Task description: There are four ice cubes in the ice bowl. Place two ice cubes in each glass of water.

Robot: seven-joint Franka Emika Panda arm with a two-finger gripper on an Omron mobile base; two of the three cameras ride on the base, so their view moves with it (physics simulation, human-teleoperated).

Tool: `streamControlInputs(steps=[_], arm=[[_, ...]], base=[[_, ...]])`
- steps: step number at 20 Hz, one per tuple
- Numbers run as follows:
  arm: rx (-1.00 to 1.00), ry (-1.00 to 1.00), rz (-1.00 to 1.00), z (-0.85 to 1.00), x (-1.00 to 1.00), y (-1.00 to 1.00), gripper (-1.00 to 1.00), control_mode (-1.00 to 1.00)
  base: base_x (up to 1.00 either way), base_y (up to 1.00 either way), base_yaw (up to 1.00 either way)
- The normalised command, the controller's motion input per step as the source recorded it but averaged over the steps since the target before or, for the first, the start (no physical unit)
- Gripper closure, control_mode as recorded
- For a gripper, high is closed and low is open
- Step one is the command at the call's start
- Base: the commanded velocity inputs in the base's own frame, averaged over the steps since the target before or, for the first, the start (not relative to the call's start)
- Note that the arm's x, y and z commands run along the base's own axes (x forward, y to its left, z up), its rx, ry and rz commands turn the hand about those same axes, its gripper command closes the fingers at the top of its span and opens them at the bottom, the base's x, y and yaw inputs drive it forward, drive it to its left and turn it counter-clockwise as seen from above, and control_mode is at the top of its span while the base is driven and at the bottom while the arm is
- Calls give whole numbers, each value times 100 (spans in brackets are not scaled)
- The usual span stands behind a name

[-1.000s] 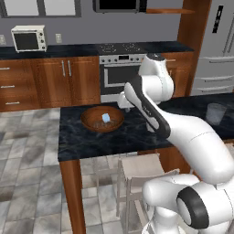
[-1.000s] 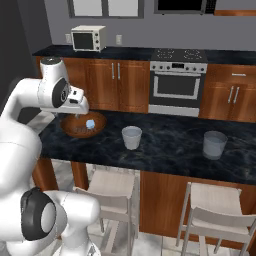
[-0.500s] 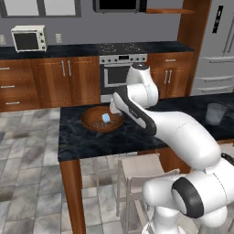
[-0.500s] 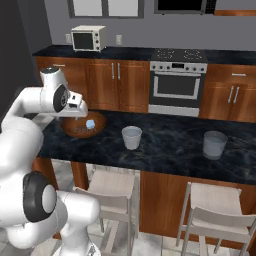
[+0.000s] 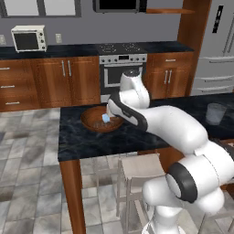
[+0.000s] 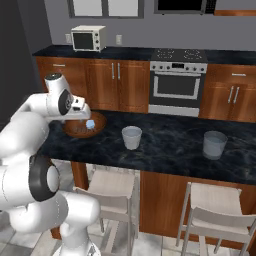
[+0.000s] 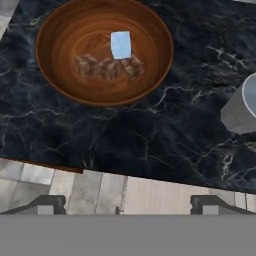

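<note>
While the arm reaches over the dark marble bench (image 5: 87,137), the gripper (image 7: 127,205) hangs above the near edge of the bench with its jaws spread wide and nothing between them; in the hand view the two dark fingertips (image 7: 47,204) stand far apart at the bottom of the picture, over a pale stool seat (image 7: 170,192) and grey floor tiles (image 7: 30,175). Ahead of the gripper lies the ice bowl (image 7: 160,47), a wide, shallow, reddish-brown wooden bowl resting on the bench. Inside it are four ice cubes: one bright pale blue cube (image 7: 121,44) lies toward the far side of the bowl's floor, and three more translucent cubes (image 7: 109,68) sit in a close row just nearer, taking on the brown of the wood beneath them. All four are inside the bowl and free of the gripper.

From the right base view, the bowl (image 6: 100,122) sits at the left end of the bench, partly behind the white wrist, with the blue cube (image 6: 90,123) visible in it. The nearer glass of water (image 6: 132,137) stands upright on the bench just to the right of the bowl; the second glass of water (image 6: 215,144) stands well apart, toward the right end. In the hand view the nearer glass (image 7: 242,107) enters at the right edge. Behind the bench are wooden cabinets (image 6: 117,85), a steel oven (image 6: 177,87) and a toaster oven (image 6: 87,38).
</note>
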Motion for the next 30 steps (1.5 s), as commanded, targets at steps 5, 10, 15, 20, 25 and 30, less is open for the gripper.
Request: streamControlInputs(steps=[5,10,15,20,25,30], arm=[[-2,1,0,-30,44,6,-100,-100],[-1,0,0,-30,51,11,-100,-100],[0,0,0,-26,55,9,-100,-100],[0,3,0,-25,57,6,-100,-100],[-2,5,0,-30,51,9,-100,-100],[-1,5,0,-30,55,19,-100,-100]], base=[[0,0,0],[0,0,0],[0,0,0],[0,0,0],[0,0,0],[0,0,0]])
